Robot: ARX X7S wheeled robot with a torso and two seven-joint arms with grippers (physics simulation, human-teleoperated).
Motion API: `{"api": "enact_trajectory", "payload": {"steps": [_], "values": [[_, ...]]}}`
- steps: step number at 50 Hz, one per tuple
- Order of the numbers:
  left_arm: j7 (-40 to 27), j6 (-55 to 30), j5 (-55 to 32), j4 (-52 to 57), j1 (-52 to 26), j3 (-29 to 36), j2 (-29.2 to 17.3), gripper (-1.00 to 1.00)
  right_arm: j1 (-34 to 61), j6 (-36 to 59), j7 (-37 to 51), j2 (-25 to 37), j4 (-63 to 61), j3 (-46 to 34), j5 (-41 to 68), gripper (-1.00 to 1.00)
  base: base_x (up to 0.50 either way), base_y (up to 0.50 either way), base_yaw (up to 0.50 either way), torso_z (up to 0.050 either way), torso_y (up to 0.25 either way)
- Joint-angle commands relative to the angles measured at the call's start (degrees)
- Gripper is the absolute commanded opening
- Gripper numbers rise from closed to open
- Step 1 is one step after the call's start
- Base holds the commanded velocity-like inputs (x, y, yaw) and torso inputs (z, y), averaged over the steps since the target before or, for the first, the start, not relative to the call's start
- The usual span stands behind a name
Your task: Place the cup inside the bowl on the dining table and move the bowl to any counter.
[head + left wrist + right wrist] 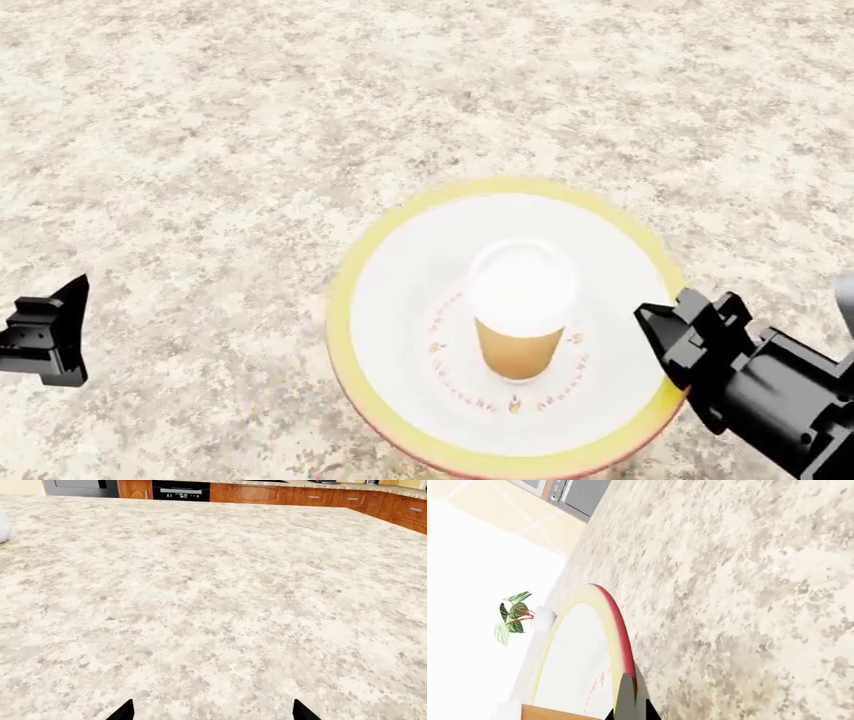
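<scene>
At the bowl's [400, 330] right rim, the right gripper [663, 330] has its black fingers closed onto the edge: the right wrist view shows a dark fingertip [626, 700] pressed on the yellow-green lip and another on the pink-red outer side, so the rim is pinched between them. The left gripper [212, 711] hangs over bare tabletop, jaws spread wide, two black tips at the frame edge with nothing between; in the head view it sits well left of the bowl, apart from it.

The cup [521, 310] stands upright inside the bowl, on the white floor near centre, white lid up, tan side visible, ring of red-orange marks around its base. The bowl rests on the dining table [200, 150], pale speckled granite.

Far past the table edge in the left wrist view: wooden cabinets [320, 497], a black oven [180, 490], a strip of counter [373, 487] on top. The right wrist view catches a small potted plant [517, 616] beyond the bowl.
</scene>
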Motion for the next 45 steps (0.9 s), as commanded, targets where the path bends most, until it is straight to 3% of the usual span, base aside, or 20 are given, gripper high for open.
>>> {"api": "enact_trajectory", "payload": {"steps": [1,17,36,45], "values": [[0.07,0.24,-0.01,0.01,0.21,0.06,-0.01,1.00,1.90,-3.29,2.15,-0.19,-0.19,2.22,1.70,-1.00,0.00,0.00,0.00,0.000,0.000],[0.07,0.76,0.29,-0.32,0.28,0.24,0.25,1.00,1.34,-3.68,4.17,-0.52,-3.75,3.12,3.53,-1.00,0.00,0.00,0.00,0.000,0.000],[-0.19,0.70,-0.03,-0.19,0.21,0.29,0.29,1.00,0.97,-4.10,4.92,-0.19,-3.74,3.09,3.51,-1.00,-0.44,-0.01,0.00,0.000,0.000],[-0.13,0.87,0.04,-0.22,0.38,0.47,0.38,1.00,1.02,-3.53,3.42,-0.25,-3.91,2.46,2.95,-1.00,-0.28,-0.43,0.00,0.000,0.000]]}}
